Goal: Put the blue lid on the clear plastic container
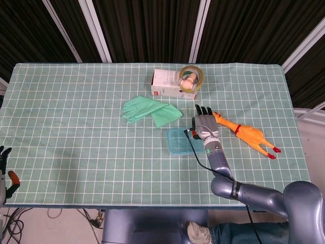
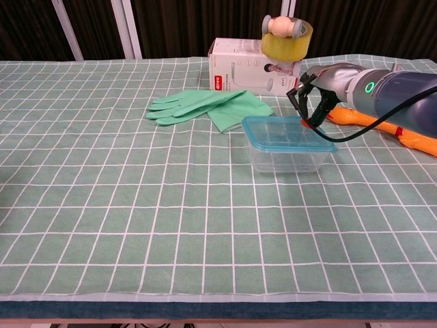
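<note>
The clear plastic container [image 1: 179, 144] [image 2: 285, 158] stands right of the table's middle, and the blue lid [image 1: 179, 139] [image 2: 285, 132] lies on top of it. My right hand [image 1: 205, 124] [image 2: 319, 91] is at the lid's far right corner. Its thumb side touches the lid's rim there, while the other fingers stretch out flat, away from the container, with nothing in them. In the chest view the near side of the container sits a little higher than the far side. My left hand [image 1: 4, 155] shows only as fingertips at the left edge of the head view, off the table, fingers apart.
Green gloves [image 1: 150, 110] [image 2: 208, 106] lie just behind and left of the container. A white box [image 1: 167, 84] [image 2: 249, 67] with a yellow tape roll [image 1: 191, 77] [image 2: 285, 37] stands further back. An orange rubber chicken [image 1: 248, 134] [image 2: 389, 124] lies under and right of my right forearm.
</note>
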You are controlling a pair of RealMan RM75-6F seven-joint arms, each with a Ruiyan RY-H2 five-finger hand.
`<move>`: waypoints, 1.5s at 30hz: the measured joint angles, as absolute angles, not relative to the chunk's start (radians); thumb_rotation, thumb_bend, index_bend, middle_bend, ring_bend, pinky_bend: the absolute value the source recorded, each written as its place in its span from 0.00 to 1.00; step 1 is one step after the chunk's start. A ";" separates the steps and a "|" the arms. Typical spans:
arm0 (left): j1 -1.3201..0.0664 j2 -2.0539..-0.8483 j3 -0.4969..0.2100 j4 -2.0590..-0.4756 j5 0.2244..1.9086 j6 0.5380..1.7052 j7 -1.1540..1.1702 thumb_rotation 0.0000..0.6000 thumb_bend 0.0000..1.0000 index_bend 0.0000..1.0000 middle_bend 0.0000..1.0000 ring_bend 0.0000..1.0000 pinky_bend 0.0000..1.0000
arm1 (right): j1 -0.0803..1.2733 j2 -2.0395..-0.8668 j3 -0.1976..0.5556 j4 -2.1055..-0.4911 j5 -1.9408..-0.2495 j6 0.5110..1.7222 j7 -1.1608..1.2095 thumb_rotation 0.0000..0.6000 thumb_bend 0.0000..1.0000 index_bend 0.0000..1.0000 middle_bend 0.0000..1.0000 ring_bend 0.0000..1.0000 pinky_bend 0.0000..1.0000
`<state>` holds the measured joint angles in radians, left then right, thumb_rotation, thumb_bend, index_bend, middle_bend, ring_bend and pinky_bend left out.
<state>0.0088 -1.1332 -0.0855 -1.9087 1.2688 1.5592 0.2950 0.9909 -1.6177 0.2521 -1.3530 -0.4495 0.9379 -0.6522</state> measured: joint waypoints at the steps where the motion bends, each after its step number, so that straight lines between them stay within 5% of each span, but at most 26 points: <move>1: 0.009 -1.133 -0.085 -1.908 1.269 1.559 0.296 1.00 0.76 0.10 0.00 0.00 0.00 | 0.991 -1.617 0.251 -1.355 -0.450 0.938 -0.653 1.00 0.55 0.61 0.00 0.00 0.00; 29: 0.005 -1.132 -0.090 -1.909 1.261 1.562 0.293 1.00 0.76 0.10 0.00 0.00 0.00 | 1.016 -1.625 0.230 -1.338 -0.390 0.886 -0.685 1.00 0.55 0.62 0.00 0.00 0.00; 32: 0.005 -1.132 -0.091 -1.908 1.259 1.562 0.293 1.00 0.76 0.10 0.00 0.00 0.00 | 1.017 -1.624 0.236 -1.339 -0.406 0.902 -0.676 1.00 0.55 0.51 0.00 0.00 0.00; 36: 0.005 -1.131 -0.091 -1.909 1.261 1.563 0.291 1.00 0.76 0.10 0.00 0.00 0.00 | 1.007 -1.617 0.254 -1.354 -0.453 0.963 -0.649 1.00 0.51 0.14 0.00 0.00 0.00; 38: 0.005 -1.131 -0.089 -1.909 1.264 1.563 0.292 1.00 0.76 0.10 0.00 0.00 0.00 | 0.998 -1.609 0.261 -1.372 -0.481 1.006 -0.637 1.00 0.44 0.03 0.00 0.00 0.00; 45: 0.005 -1.136 -0.087 -1.906 1.272 1.568 0.298 1.00 0.76 0.10 0.00 0.00 0.00 | 0.922 -1.516 0.279 -1.559 -0.617 1.204 -0.581 1.00 0.35 0.00 0.00 0.00 0.00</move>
<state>0.0052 -1.1358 -0.0867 -1.9065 1.2717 1.5683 0.2976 0.9225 -1.5160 0.2789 -1.5593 -0.6167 1.2037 -0.5805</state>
